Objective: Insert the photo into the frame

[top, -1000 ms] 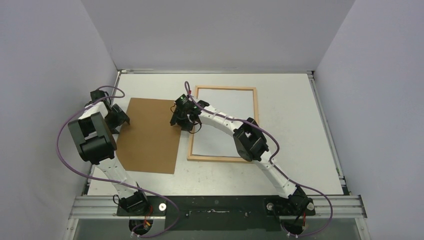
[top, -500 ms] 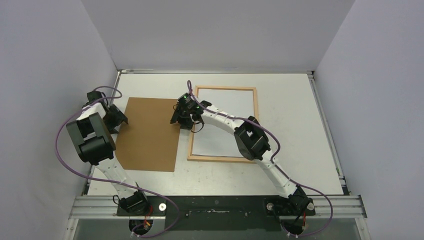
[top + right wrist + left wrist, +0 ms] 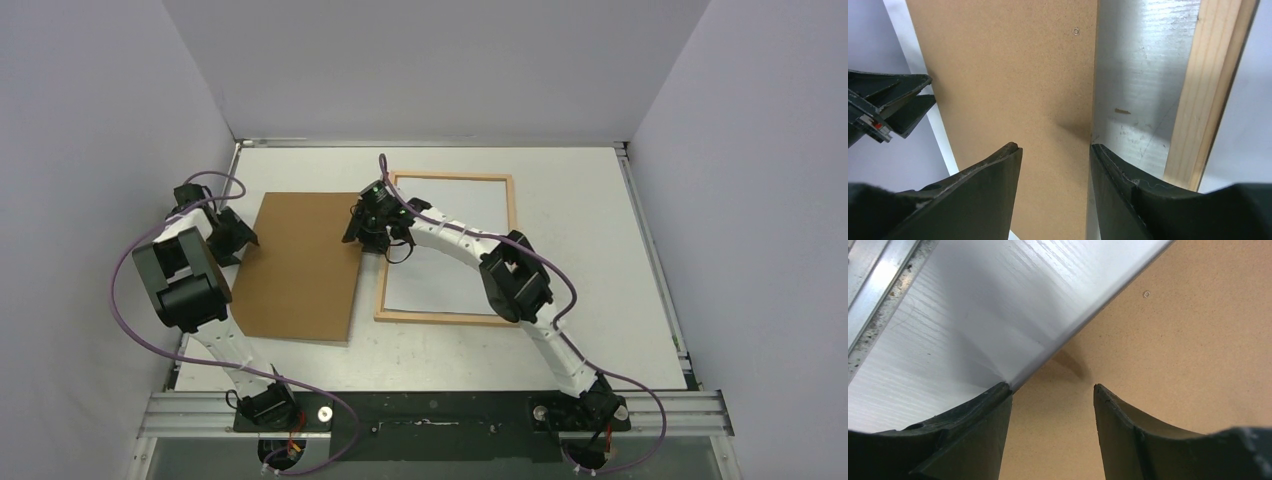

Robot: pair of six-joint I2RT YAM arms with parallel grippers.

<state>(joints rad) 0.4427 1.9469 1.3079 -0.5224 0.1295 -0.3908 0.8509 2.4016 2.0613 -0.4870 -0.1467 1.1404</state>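
Count: one brown backing board [image 3: 300, 270], one light-wood frame [image 3: 440, 317], one photo [image 3: 455, 215], two grippers. The board is tilted, its right edge lifted off the counter [image 3: 600, 250], just left of the frame. The photo sits inside the frame, white side up.

Left gripper [image 3: 1053, 390]: fingers partly apart, straddling the board's left edge, holding the board together with the right gripper.

Right gripper [image 3: 1055, 147]: fingers partly apart over the board's right edge, beside the frame's left rail, holding the board together with the left gripper.

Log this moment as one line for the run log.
left gripper open, straddling backing board left edge | right gripper open over board's right edge beside frame | photo white side up inside frame | board held between the two grippers
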